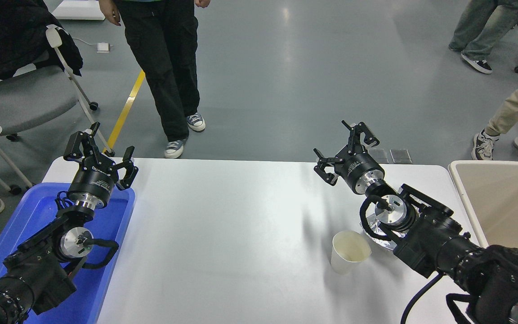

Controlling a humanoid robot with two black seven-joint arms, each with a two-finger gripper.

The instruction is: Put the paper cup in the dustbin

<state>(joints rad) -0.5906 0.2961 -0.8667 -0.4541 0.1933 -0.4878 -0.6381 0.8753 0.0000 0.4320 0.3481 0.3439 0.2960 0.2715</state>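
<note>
The paper cup stands upright on the white table at the front right, its cream inside showing. The beige dustbin sits off the table's right edge. My right gripper is open and empty, raised near the table's far edge, well beyond and slightly left of the cup. The right arm passes just right of the cup. My left gripper is open and empty, parked above the blue tray at the left.
A blue plastic tray lies at the table's left end under the left arm. A crumpled silver foil bag lies right of the cup, partly under my right arm. A person stands beyond the table; others stand at the top right. A chair is far left.
</note>
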